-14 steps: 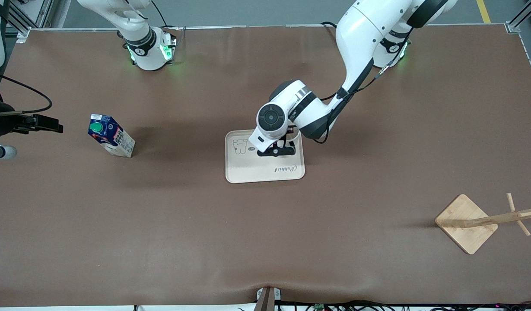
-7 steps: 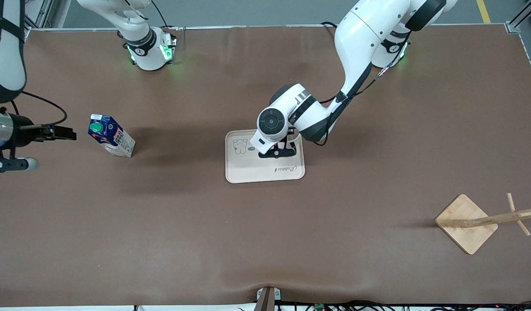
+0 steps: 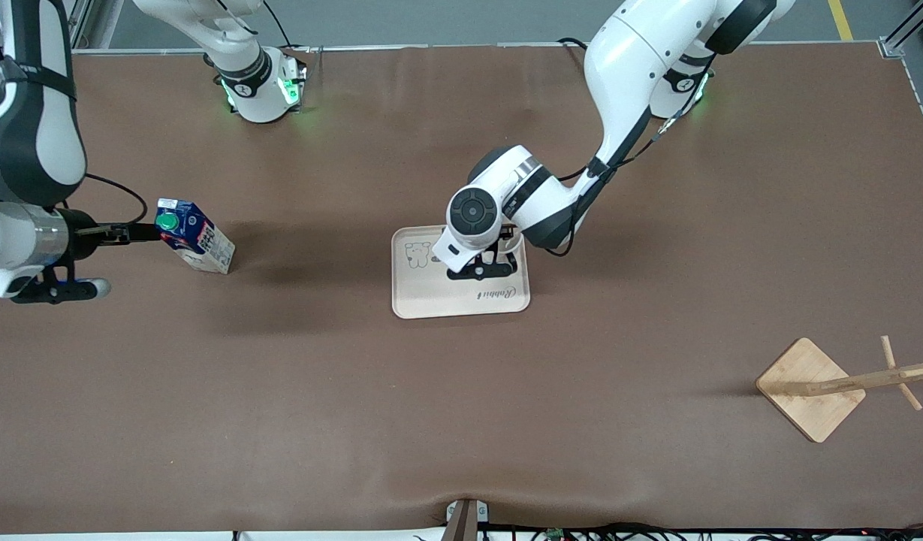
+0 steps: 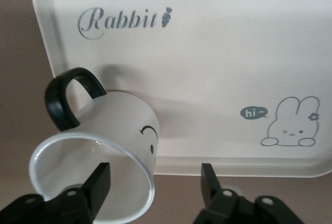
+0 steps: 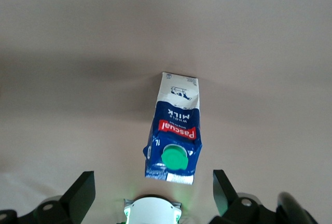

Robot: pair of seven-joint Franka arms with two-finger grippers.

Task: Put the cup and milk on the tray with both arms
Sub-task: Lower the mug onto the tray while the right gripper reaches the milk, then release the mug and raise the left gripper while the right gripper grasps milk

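Cup (image 4: 98, 156) now freed on tray (image 3: 423, 297) by left gripper's (image 4: 155, 182) parted jaws; right gripper (image 5: 150, 193), wide open, is coming down toward milk (image 3: 193, 244).

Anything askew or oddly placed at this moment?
The cup stands at the very edge of the tray, at the corner nearest the left arm's base, between the open left claw. Milk upright; nothing spilled.

You've got a white cup (image 4: 111, 146) with black handle, blue-white milk (image 5: 174, 136) with green cap, cream tray (image 4: 218, 53), brown desk (image 3: 461, 421).

One cup (image 4: 98, 151), one milk (image 3: 193, 234), one tray (image 3: 431, 297), one wooden stand (image 3: 810, 387).
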